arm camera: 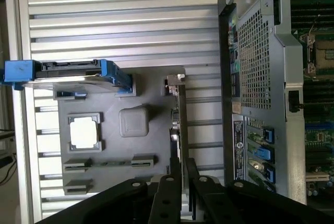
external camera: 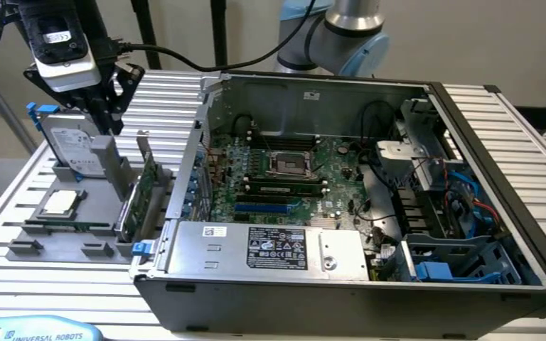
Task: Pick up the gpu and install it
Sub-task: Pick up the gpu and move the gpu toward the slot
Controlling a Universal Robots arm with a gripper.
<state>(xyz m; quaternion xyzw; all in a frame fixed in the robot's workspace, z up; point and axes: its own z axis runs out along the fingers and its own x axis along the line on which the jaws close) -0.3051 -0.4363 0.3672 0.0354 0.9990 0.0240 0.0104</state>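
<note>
- gpu [external camera: 143, 192] [arm camera: 180, 125]: is standing on its long edge just outside the case [external camera: 349, 302] [arm camera: 255, 78], on the exterior view's left, roughly parallel to the case's near wall; its green board is facing toward the case and its metal bracket is pointing up at the far end.
- gripper [external camera: 110, 124] [arm camera: 182, 171]: is hanging above the gpu and a little farther from the case, touching nothing; its black fingers [arm camera: 168, 192] are standing slightly parted, with a narrow gap between them, and are grasping nothing. In the wrist view the gap is lining up with the gpu's top edge.
- tray [external camera: 102, 250] [arm camera: 156, 135]: grey holder, is lying beside the case and is carrying the gpu in the slot nearest the case.
- block [external camera: 111, 167] [arm camera: 134, 122]: grey post, is rising from the tray just beyond the gpu from the case.
- drive [external camera: 69, 145] [arm camera: 68, 75]: silver with blue rails, is standing in the tray farther from the case than the block.
- cpu [external camera: 60, 202] [arm camera: 83, 132]: is lying flat in a square pocket, well apart from the case.
- case: is lying open side up, showing the motherboard [external camera: 292, 170] and the power supply [external camera: 273, 249].
- table [external camera: 26, 284] [arm camera: 120, 20]: slatted metal, is bearing the case and the tray.
</note>
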